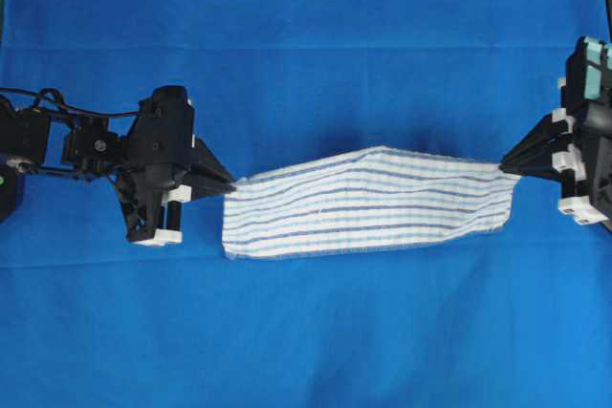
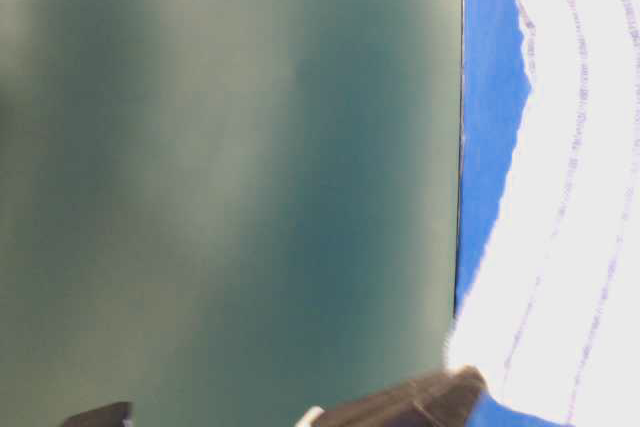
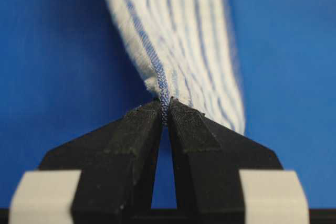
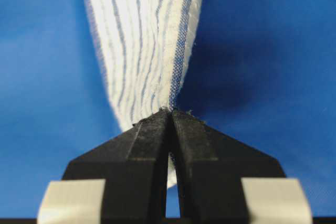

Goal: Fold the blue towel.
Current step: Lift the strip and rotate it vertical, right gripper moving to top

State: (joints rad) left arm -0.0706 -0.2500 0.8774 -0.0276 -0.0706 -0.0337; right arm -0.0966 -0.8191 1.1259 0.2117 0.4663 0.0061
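Plain blue table covering is filling the overhead view from edge to edge, one single sheet with faint creases. One blue towel, white with thin light and darker blue stripes, is hanging stretched over the middle of that covering, spanning the gap between the two grippers and casting a dark shadow just behind its upper edge. No container is showing anywhere.

Two black arms are working the cloth, one at each end. Left gripper is pinching the towel's near corner, so the cloth is running straight away from its fingertips toward the other arm; in the left wrist view its fingers are pressed together on a bunched hem with a darker blue stripe. Right gripper is doing the same at the opposite corner, its fingers squeezed together on the folded edge, the towel fanning out ahead of them.

Table-level view is blurred: a dark green wall is taking up most of it, with a bright strip of towel at the right.
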